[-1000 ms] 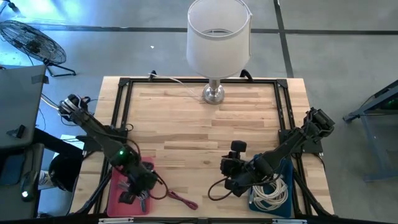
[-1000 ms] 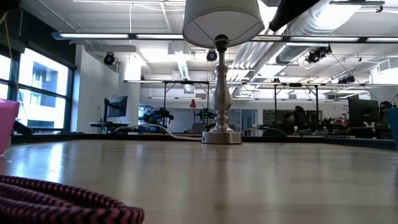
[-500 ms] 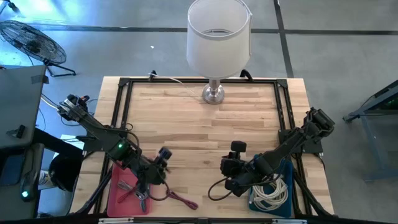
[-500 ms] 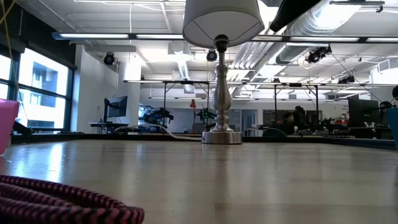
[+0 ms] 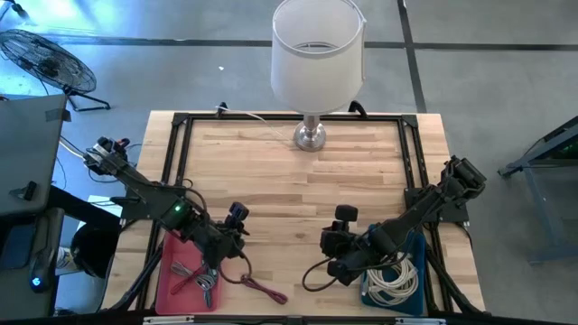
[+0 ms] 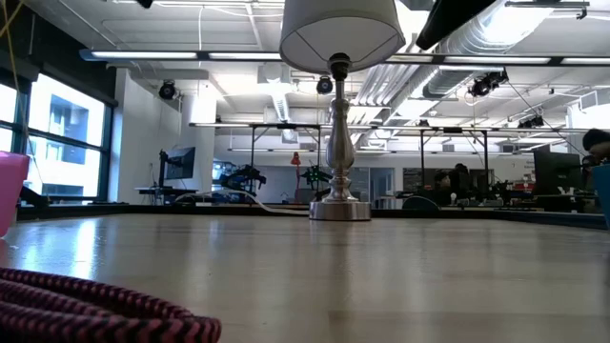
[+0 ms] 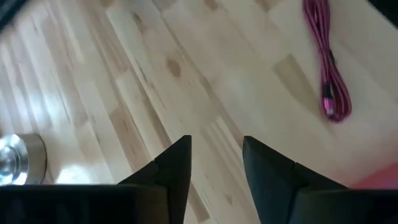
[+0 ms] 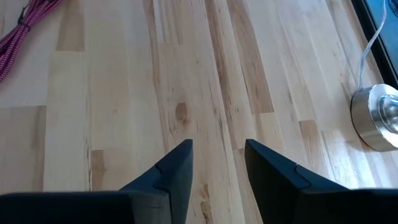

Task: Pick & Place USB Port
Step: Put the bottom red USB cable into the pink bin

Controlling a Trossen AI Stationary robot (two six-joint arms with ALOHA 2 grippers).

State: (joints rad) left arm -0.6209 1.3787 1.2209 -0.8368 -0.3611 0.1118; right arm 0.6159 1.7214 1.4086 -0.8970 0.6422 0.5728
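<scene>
A magenta braided USB cable [image 5: 260,288] lies loose on the wood near the table's front edge; it also shows in the left wrist view [image 7: 328,70] and the low view [image 6: 91,307]. I cannot make out a USB port on its own. My left gripper [image 5: 237,218] hangs open above bare wood, just right of the pink tray [image 5: 170,287], its fingers [image 7: 177,163] with nothing between them. My right gripper [image 5: 339,227] hangs open over the table's front middle, left of the blue tray [image 5: 417,246], and its fingers [image 8: 180,163] are likewise empty.
A lamp stands at the far middle, its metal base [image 5: 310,136] on the wood under a white shade [image 5: 318,50]. The pink tray holds a few cable ends [image 5: 194,278]; the blue tray holds coiled white cables [image 5: 393,280]. A black frame [image 5: 176,153] borders the table.
My left gripper has risen out of the pink tray and swung toward the table's right and far side, rolling its wrist as it went, and is still moving. It carries nothing. The magenta cable has stayed where it was.
</scene>
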